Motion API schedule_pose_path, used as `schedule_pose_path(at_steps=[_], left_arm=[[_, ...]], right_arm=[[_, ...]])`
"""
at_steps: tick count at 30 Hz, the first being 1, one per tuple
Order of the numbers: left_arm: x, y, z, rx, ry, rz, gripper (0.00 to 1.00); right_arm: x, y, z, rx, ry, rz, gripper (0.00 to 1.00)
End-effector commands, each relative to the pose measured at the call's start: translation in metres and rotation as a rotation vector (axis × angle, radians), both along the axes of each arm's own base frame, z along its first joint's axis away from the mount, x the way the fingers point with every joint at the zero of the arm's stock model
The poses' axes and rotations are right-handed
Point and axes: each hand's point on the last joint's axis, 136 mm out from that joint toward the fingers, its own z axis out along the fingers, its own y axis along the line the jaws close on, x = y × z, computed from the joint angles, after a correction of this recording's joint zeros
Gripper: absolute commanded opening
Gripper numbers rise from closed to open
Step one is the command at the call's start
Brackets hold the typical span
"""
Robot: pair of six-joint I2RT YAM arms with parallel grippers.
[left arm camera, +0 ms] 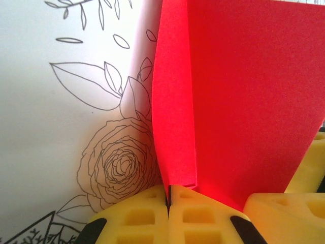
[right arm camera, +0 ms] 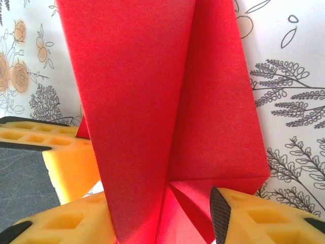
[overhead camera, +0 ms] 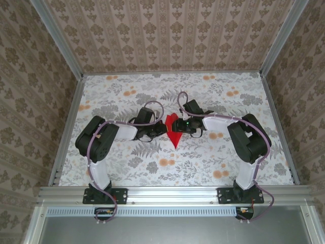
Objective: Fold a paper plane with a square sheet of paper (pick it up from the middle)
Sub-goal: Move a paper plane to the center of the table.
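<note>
Paper (overhead camera: 174,137) sits at the middle of the desk (overhead camera: 213,168), its narrow tip pointing toward the near edge, with the left jaws on its left and the right jaws on its right. We see the left jaws closed tight on a folded edge. The right jaws stand half open with the creased layers between them; they are not gripping.

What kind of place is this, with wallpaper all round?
Probably a small enclosed robot test booth, not a home. Brown damask wallpaper panels box in a floral-print tabletop, a silver aluminium frame rail edges it, and a black-and-white left robot arm and right robot arm are bolted there.
</note>
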Motion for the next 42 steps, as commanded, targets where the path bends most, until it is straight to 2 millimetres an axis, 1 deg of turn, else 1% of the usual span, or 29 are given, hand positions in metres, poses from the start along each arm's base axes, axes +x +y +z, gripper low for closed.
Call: schedule_pose_path(at_steps=[1, 5, 8, 10, 12, 18, 21, 26, 29, 32, 37, 40, 42], left_arm=[[-0.003, 0.007, -0.012, 0.004, 0.034, 0.018, 0.00], [-0.002, 0.005, -0.009, -0.005, 0.026, 0.010, 0.00], [-0.001, 0.004, -0.008, -0.008, 0.023, 0.007, 0.00], [-0.001, 0.004, -0.008, -0.007, 0.023, 0.008, 0.00], [-0.001, 0.004, -0.008, -0.009, 0.022, 0.006, 0.00], [-0.002, 0.003, -0.007, -0.011, 0.022, 0.002, 0.00], [-0.002, 0.003, -0.007, -0.012, 0.021, 0.002, 0.00], [-0.001, 0.002, -0.005, -0.016, 0.024, 0.000, 0.00], [-0.001, 0.002, -0.005, -0.016, 0.023, 0.002, 0.00], [-0.001, 0.000, -0.003, -0.023, 0.023, 0.001, 0.00], [-0.001, 0.001, -0.002, -0.023, 0.023, 0.002, 0.00], [-0.001, 0.000, 0.000, -0.029, 0.023, 0.001, 0.00], [-0.001, -0.002, 0.003, -0.042, 0.021, -0.003, 0.00]], right_arm=[[0.003, 0.001, 0.005, 0.054, 0.005, -0.007, 0.54], [0.003, 0.002, 0.015, 0.106, -0.001, -0.008, 0.58], [0.000, 0.003, 0.018, 0.128, 0.006, -0.007, 0.61], [-0.001, 0.000, 0.018, 0.132, 0.006, -0.020, 0.62], [-0.001, -0.001, 0.018, 0.144, 0.004, -0.020, 0.62], [-0.006, 0.011, 0.022, 0.215, 0.032, 0.030, 0.60], [-0.008, 0.012, 0.022, 0.223, 0.039, 0.040, 0.59], [-0.019, 0.017, 0.022, 0.270, 0.088, 0.052, 0.53], [-0.026, 0.017, 0.022, 0.294, 0.111, 0.046, 0.52], [-0.032, 0.019, 0.022, 0.294, 0.124, 0.045, 0.51], [-0.034, 0.021, 0.024, 0.298, 0.116, 0.033, 0.52], [-0.035, 0.020, 0.021, 0.258, 0.106, 0.036, 0.52], [-0.037, 0.019, 0.015, 0.211, 0.099, 0.041, 0.52]])
